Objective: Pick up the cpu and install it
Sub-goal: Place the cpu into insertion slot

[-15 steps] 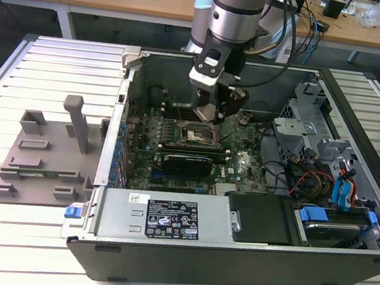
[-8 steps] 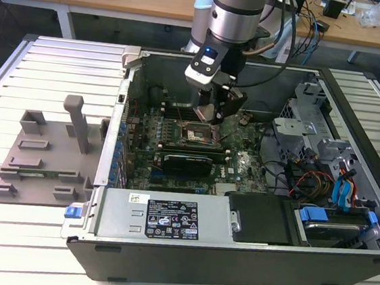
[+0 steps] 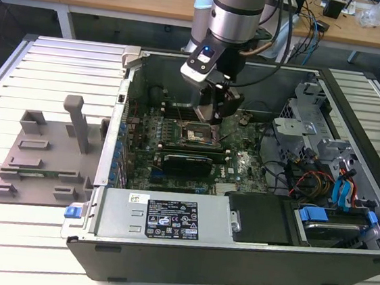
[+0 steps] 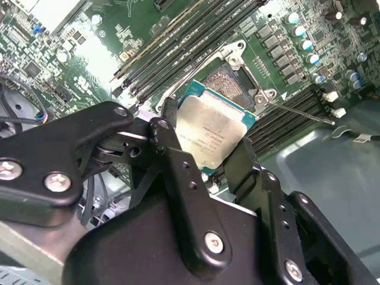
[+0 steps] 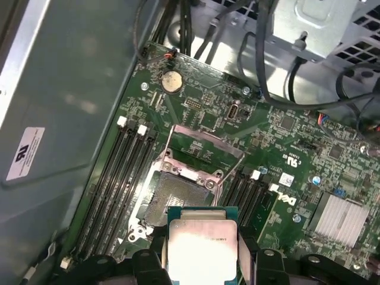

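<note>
The cpu is being gripped by the black end effector, which is being kept clenched on two opposite edges. In both wrist views a matte, screw-studded finger is being pressed to each side.

The chip is being shown as a thin, flat, near-square plate: dull silvery lid w/ rounded corners, teal-green rim around it. The lid is being faced up, away from the board. Sides are approx equal, so no long axis can be told; its edges are being kept at a slant to the socket's.

It is being held in the air at the near edge of the socket and is not seated, the grainy dark contact field being left uncovered. The bright steel load frame is being held swung open, and a thin wire lever is being left out to one side. Long black memory slots are being seen flanking the socket.

Further out, the glossy green mobo is being seen w/ a round silver coin cell and a finned alu heatsink.

In the exterior view the arm, a silver-grey cylinder, is being reached down into the open dark-grey steel PC case, which is being carried by a slatted alu worktop. A grey plastic fixture is being seen at the exterior view's left of the case.
</note>
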Action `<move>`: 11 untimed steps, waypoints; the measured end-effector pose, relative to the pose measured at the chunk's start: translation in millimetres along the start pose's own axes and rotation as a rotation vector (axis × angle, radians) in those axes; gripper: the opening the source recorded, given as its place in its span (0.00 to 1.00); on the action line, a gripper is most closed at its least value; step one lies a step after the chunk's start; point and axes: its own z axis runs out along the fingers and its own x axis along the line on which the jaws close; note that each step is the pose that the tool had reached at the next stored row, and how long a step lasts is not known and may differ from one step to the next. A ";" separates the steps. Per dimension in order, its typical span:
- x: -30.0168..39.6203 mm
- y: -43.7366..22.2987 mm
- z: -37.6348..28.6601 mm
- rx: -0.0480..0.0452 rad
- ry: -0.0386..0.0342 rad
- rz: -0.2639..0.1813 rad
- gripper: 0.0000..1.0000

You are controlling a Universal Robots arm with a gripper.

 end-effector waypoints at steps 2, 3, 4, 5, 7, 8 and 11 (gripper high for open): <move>0.0 0.0 0.1 0.0005 0.0008 0.033 0.55; 0.0 0.0 0.1 0.0008 0.0011 0.048 0.55; 0.0 0.0 0.1 0.0010 0.0015 0.062 0.55; 0.0 0.0 0.2 0.0012 0.0018 0.077 0.55; 0.0 0.0 0.2 0.0017 0.0026 0.109 0.55; 0.0 0.0 0.3 0.0019 0.0029 0.123 0.55; 0.0 0.0 0.4 0.0028 0.0042 0.182 0.55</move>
